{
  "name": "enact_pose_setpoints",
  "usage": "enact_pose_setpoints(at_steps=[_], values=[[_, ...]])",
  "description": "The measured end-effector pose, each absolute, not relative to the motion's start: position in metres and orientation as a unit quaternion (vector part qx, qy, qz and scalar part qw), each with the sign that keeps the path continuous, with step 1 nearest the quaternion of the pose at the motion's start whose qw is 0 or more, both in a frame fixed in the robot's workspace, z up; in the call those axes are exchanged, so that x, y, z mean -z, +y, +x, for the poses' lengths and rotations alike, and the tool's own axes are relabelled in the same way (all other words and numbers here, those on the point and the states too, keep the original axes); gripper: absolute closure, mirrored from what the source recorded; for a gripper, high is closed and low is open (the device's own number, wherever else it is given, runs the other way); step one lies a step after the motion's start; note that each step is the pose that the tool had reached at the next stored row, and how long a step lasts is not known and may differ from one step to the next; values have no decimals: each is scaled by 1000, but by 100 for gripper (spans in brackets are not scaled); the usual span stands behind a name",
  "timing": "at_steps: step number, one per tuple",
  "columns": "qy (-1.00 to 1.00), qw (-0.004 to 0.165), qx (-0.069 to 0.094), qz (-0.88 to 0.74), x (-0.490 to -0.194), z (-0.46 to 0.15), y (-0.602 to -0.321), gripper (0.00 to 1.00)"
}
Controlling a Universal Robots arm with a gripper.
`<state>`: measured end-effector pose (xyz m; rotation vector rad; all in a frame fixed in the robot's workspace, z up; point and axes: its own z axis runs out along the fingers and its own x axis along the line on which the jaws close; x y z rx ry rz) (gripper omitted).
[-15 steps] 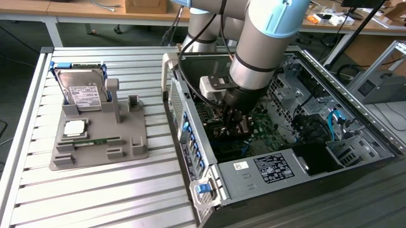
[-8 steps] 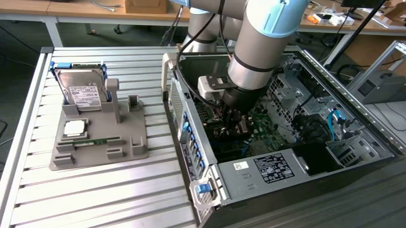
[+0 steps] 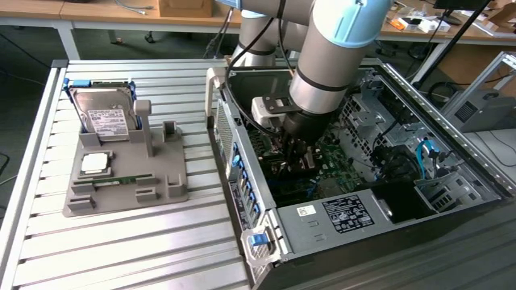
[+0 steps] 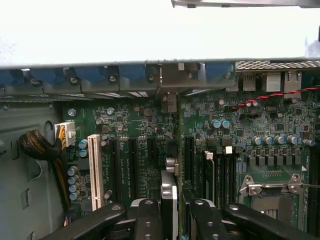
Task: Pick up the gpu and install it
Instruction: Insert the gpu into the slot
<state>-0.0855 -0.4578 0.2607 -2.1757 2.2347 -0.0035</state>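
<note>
Much of the gpu (image 4: 169, 200) is hidden between the black fingers (image 4: 149, 220), seen edge-on only. The gripper (image 3: 292, 158) is partly closed, clamping the card from both sides, down inside the open computer case (image 3: 451, 145) over the green motherboard (image 4: 145, 130) (slots just below). The card stands on edge, its long axis running along the slots toward the case's rear wall

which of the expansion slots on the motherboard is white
The long PCI slot nearest the yellow-wired power connector; the other expansion slots beside it are all black.
</note>
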Motion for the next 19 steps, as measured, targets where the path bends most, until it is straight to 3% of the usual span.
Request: enact_pose_setpoints(at_steps=[19], values=[[714, 9, 4, -700, -258, -85, -457, 73]])
